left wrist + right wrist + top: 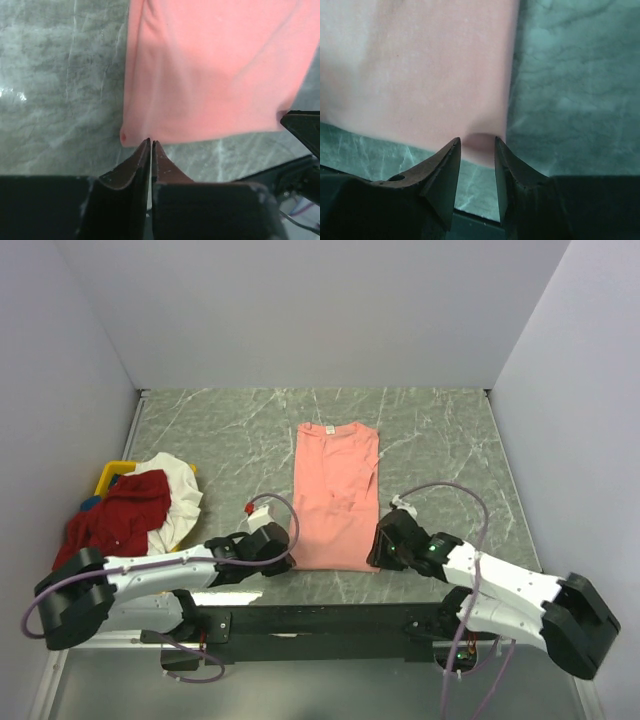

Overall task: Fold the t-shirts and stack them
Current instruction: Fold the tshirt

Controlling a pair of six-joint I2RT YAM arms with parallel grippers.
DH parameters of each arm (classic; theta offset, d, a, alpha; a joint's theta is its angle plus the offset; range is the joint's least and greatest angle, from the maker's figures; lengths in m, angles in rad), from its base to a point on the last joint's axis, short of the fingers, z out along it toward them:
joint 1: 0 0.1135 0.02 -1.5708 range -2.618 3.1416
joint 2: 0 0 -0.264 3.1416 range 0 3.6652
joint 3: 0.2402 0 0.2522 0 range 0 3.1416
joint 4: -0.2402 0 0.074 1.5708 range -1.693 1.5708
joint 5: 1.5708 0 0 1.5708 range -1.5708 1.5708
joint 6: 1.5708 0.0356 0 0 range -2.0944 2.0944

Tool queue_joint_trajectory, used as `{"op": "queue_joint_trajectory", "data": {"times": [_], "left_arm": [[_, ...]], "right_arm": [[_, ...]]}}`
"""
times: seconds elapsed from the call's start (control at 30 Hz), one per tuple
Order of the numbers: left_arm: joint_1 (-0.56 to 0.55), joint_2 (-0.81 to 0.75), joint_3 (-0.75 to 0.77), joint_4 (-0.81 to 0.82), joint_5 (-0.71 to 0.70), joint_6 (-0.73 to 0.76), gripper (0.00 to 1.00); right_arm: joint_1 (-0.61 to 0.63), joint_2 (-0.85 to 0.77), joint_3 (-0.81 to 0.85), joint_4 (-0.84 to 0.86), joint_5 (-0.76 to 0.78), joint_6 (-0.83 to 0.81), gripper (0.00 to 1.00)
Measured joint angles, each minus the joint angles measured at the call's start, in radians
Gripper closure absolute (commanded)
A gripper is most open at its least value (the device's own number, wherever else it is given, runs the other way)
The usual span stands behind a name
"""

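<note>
The salmon-pink t-shirt (335, 495) lies flat in the middle of the table, folded into a long strip, with its white neck label at the far end. My left gripper (284, 548) is at its near-left corner. In the left wrist view the left gripper (150, 141) is shut, its empty tips just by the hem of the shirt (210, 70). My right gripper (376, 548) is at the near-right corner. In the right wrist view the right gripper (477, 140) is open, with the shirt's corner (420, 65) between its tips. The dark red t-shirt (120, 515) and the white t-shirt (178, 495) lie crumpled at the left.
A yellow plastic bin (104, 478) sits under the two crumpled shirts at the table's left edge. Grey walls close in the table at the left, back and right. The black rail carrying the arm bases (320, 620) runs along the near edge.
</note>
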Motion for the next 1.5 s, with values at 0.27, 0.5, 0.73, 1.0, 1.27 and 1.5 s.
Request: {"op": "queue_joint_trajectory", "data": {"times": [0.27,0.5,0.73,1.0,1.27,1.5], "left_arm": [[0.001,-0.162,-0.002,-0.101,-0.011,-0.003,0.6],[0.014,-0.149,-0.066,-0.06,0.013,-0.003,0.54],[0.032,-0.12,-0.111,0.019,0.039,-0.003,0.55],[0.039,-0.062,-0.114,0.117,0.044,-0.003,0.58],[0.042,0.002,-0.114,0.2,0.045,-0.012,0.8],[0.042,0.011,-0.107,0.198,0.058,-0.011,0.99]], "right_arm": [[0.0,-0.286,-0.039,-0.094,0.007,0.093,0.53],[0.0,-0.347,-0.128,-0.091,-0.04,0.19,0.51],[0.0,-0.382,-0.167,-0.082,-0.031,0.261,0.51],[0.0,-0.359,-0.216,-0.021,-0.021,0.301,0.53],[0.0,-0.335,-0.224,0.029,-0.008,0.313,0.67],[0.0,-0.324,-0.209,0.011,0.008,0.284,0.96]]}}
